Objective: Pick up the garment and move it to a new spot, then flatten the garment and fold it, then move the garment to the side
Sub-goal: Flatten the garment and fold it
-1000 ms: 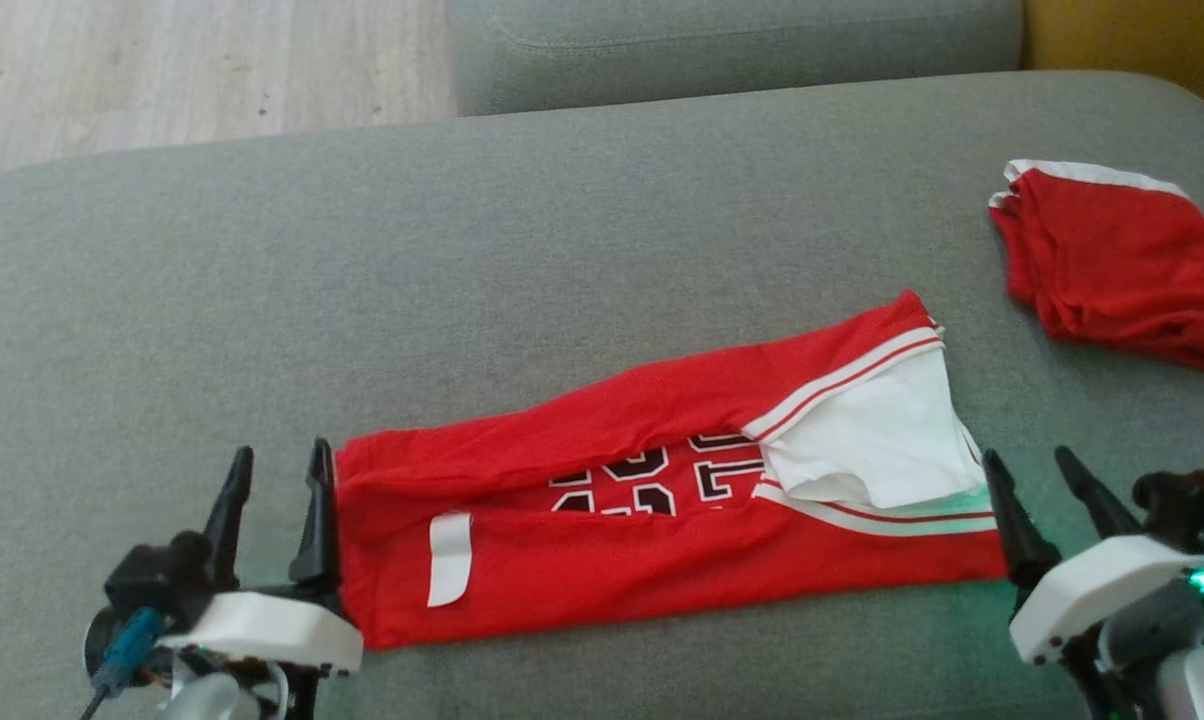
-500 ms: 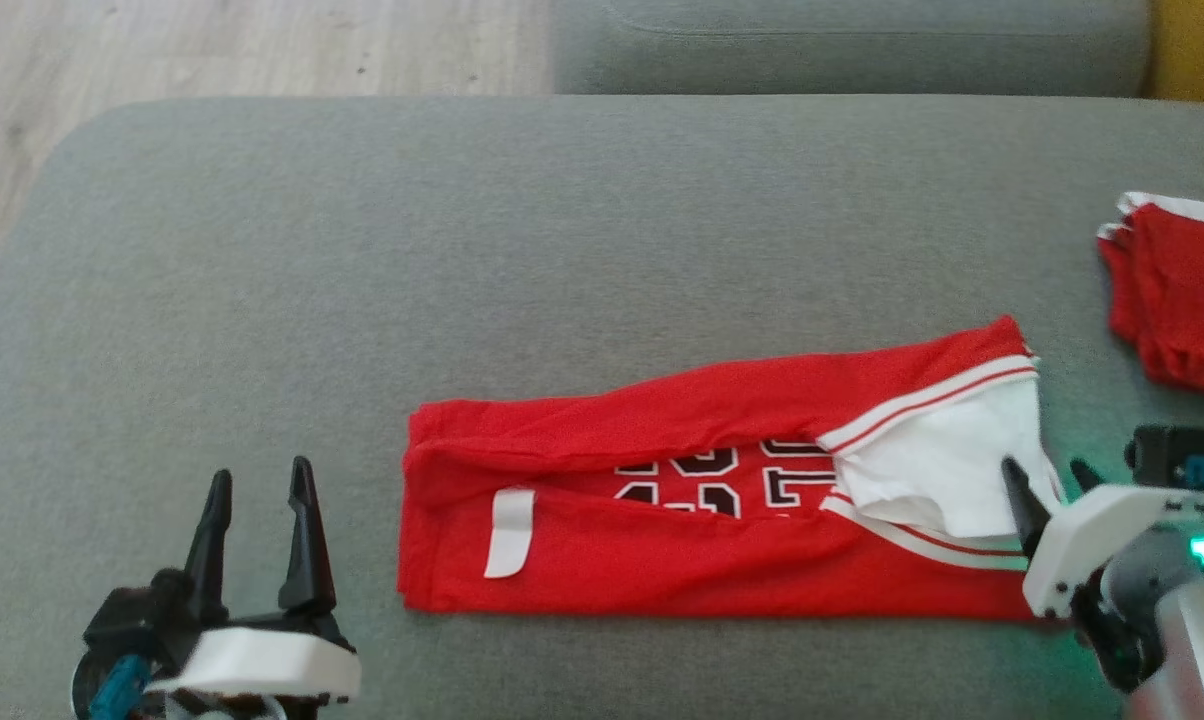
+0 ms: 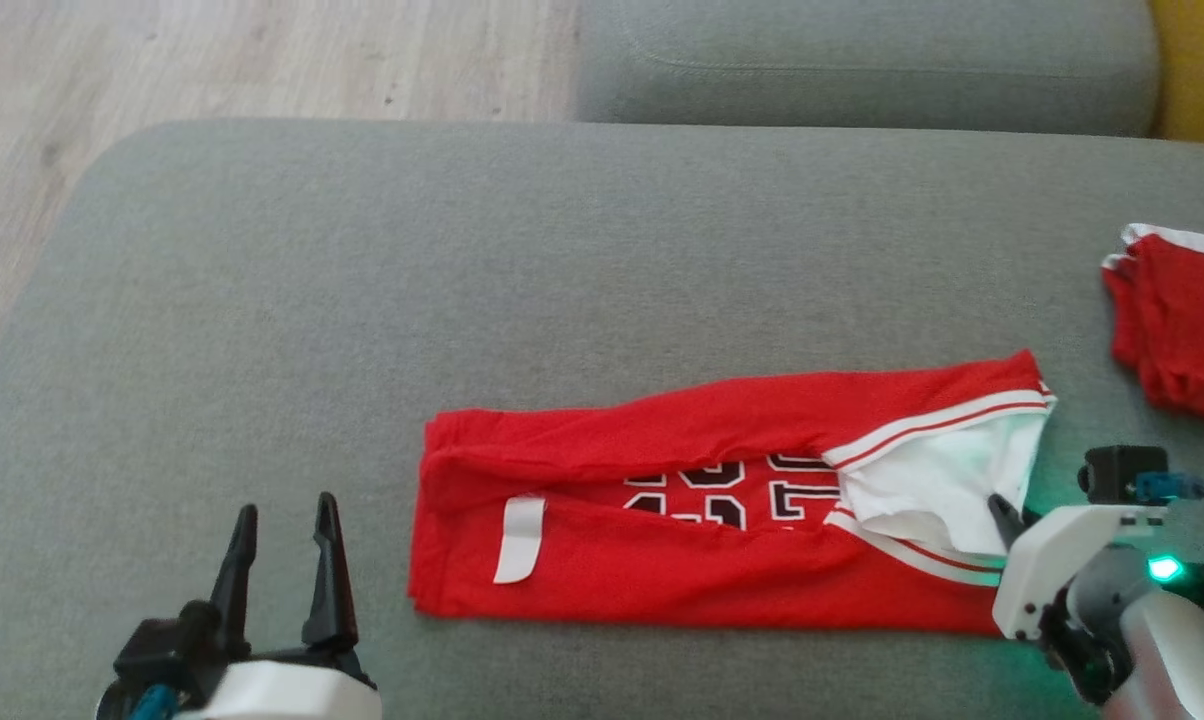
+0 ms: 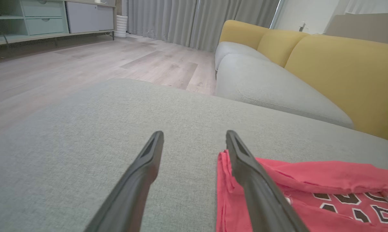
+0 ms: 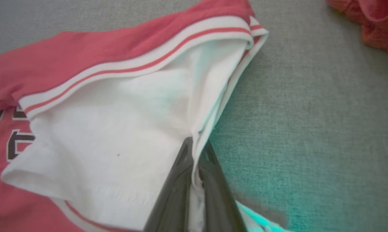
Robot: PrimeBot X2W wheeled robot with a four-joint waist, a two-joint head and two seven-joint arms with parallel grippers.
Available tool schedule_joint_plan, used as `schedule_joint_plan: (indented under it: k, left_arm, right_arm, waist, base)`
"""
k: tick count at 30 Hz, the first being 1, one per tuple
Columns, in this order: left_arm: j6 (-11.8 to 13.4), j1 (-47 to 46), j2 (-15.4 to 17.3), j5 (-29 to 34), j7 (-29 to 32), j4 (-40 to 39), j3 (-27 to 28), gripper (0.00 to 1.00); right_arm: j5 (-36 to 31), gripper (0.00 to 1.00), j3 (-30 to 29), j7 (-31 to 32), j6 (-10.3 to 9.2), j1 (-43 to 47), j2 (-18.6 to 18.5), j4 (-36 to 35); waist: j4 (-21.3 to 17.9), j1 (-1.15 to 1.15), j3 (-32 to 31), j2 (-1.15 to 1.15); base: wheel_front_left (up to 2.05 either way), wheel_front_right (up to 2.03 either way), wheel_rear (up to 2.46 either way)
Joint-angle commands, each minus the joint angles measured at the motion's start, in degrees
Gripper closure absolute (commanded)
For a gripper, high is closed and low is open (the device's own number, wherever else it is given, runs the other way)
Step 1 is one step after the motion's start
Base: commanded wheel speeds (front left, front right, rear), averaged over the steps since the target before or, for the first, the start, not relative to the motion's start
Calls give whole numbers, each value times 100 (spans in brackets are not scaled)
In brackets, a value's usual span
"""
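Observation:
The garment [image 3: 662, 540] is a red jersey with white trim and dark numbers, folded into a long band on the grey cushion [image 3: 562, 280]. Its white-lined right end [image 5: 116, 129] lies open. My right gripper [image 5: 195, 151] is shut on that end's edge, the fabric pinched between both dark fingers; in the head view the right gripper [image 3: 1002, 515] sits at the band's right end. My left gripper [image 3: 282, 545] stands open a little left of the garment's left edge, touching nothing. In the left wrist view the left gripper [image 4: 194, 143] is over bare cushion, the garment [image 4: 310, 193] just beside its right finger.
A second red garment [image 3: 1177, 320] lies folded at the cushion's right edge. Behind are another grey seat cushion [image 3: 862, 60], yellow sofa backs [image 4: 342, 64] and wooden floor [image 3: 212, 60] to the left.
The right gripper moved onto the garment's white end and shut on it. The left gripper drew back from the garment's left edge. The head camera shifted, so the whole picture slid.

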Motion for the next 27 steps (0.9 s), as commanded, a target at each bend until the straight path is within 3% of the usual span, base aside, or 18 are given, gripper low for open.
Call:
schedule_joint_plan:
  k: [1,14,22,27]
  left_arm:
    - [6,-185,32,58,-18,-189,147,0]
    - [-38,-95,-134,34,-32,-70,37,0]
    - [-91,-156,-199,65,-44,-6,-2,0]
    - [-96,-174,-194,73,-49,26,12,0]
  right_arm:
    - [16,100,159,-88,37,-189,-48,-53]
    - [76,100,-53,-163,37,-145,-598,-710]
    - [155,100,-80,-32,37,48,-454,-1352]
    - [319,100,292,151,37,271,-251,-2154]
  waist:
    - [-127,0,-86,0]
    - [-769,0,-357,0]
    - [-763,0,-353,0]
    - [-560,0,-396,0]
  base:
    - [0,0,0]
    - [0,0,0]
    - [0,0,0]
    - [0,0,0]
